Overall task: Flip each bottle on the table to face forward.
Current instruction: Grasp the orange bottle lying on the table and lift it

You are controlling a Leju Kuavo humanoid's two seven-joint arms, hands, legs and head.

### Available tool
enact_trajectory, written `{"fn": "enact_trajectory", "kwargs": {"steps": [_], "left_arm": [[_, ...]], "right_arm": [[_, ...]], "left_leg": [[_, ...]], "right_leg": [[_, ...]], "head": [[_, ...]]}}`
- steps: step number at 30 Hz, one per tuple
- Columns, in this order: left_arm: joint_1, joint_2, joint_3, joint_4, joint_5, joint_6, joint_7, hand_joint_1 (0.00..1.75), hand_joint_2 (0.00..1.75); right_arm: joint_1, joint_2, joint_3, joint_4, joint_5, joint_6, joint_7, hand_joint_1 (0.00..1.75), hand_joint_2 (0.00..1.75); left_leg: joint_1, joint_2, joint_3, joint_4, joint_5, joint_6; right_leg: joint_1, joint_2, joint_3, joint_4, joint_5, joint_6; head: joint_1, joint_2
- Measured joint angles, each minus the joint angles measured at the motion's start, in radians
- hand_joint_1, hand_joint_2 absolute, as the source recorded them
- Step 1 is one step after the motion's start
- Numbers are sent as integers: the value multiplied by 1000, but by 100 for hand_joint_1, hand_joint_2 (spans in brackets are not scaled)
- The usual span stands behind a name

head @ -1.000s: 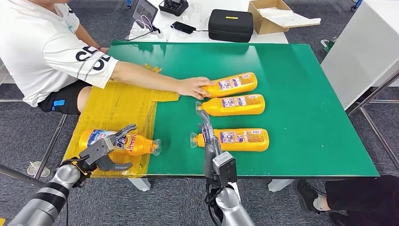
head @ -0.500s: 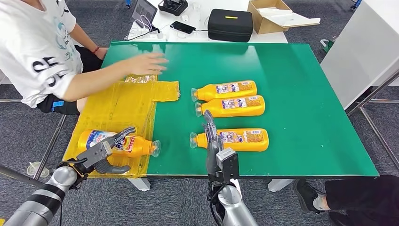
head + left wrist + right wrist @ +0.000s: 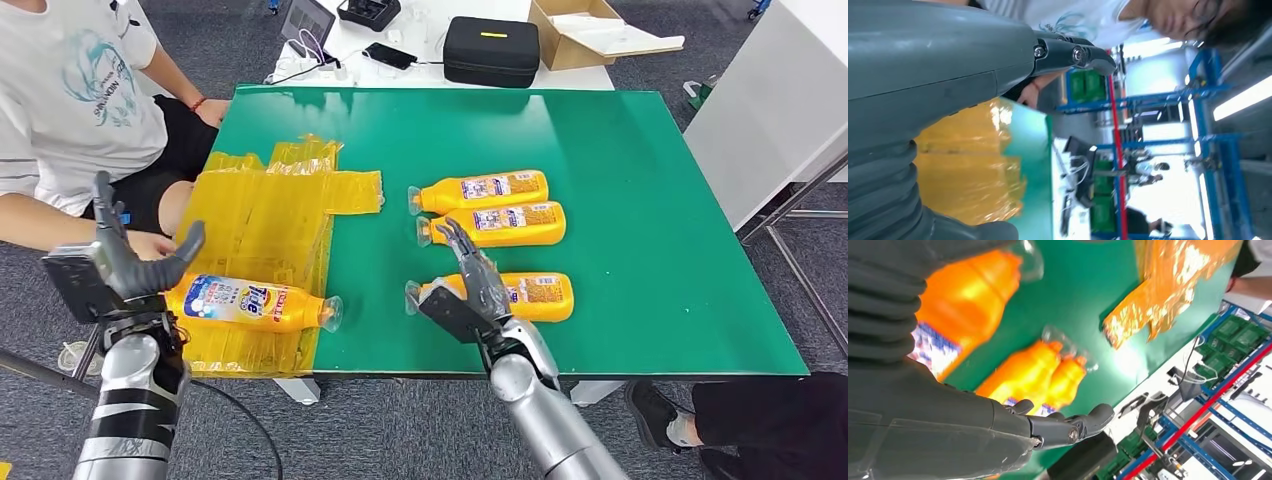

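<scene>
Presently one green table [image 3: 640, 200] is seen | one yellow plastic sheet [image 3: 265, 215] | four orange bottles lying: three [image 3: 497, 222] on green, one bottle [image 3: 250, 303] on the sheet | left hand [image 3: 125, 262] raised, fingers spread, empty | right hand [image 3: 472, 285] spread, empty, above the nearest bottle [image 3: 535, 293].

Left robot hand [image 3: 125, 262] and right robot hand [image 3: 470, 285] raised, fingers spread.

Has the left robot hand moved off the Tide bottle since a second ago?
Yes. The left robot hand has lifted off the Tide bottle and drawn back past its base, beyond the yellow sheet's edge, fingers spread.
</scene>
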Motion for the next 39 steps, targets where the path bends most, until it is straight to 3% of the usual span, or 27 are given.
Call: {"fn": "enact_trajectory", "kwargs": {"steps": [11,17,26,32,39], "left_arm": [[19,-43,55,-81,-7,4,2,0,175],[57,-49,57,-135,-10,35,2,0,175],[69,-62,43,-145,-5,22,2,0,175],[71,-64,19,-117,-8,-2,2,0,175],[71,-65,13,-82,3,-21,2,0,175]], "right_arm": [[-26,-38,0,20,13,10,13,0,175],[-72,-86,13,35,87,98,88,0,175],[-130,-174,40,44,95,208,119,0,175],[-134,-265,72,45,-5,394,110,0,175],[-137,-416,96,-13,-60,485,155,0,175]], "left_leg": [[1,0,-1,0,0,0],[1,0,-1,0,0,0],[1,0,-1,0,0,0],[1,-1,-1,0,0,0],[-1,-1,-2,0,0,0]], "right_leg": [[1,0,0,0,0,0],[1,0,0,0,0,0],[1,0,0,0,0,0],[0,0,0,0,0,0],[0,-1,0,0,0,0]], "head": [[0,0],[0,0],[0,0],[0,0],[0,0]]}}
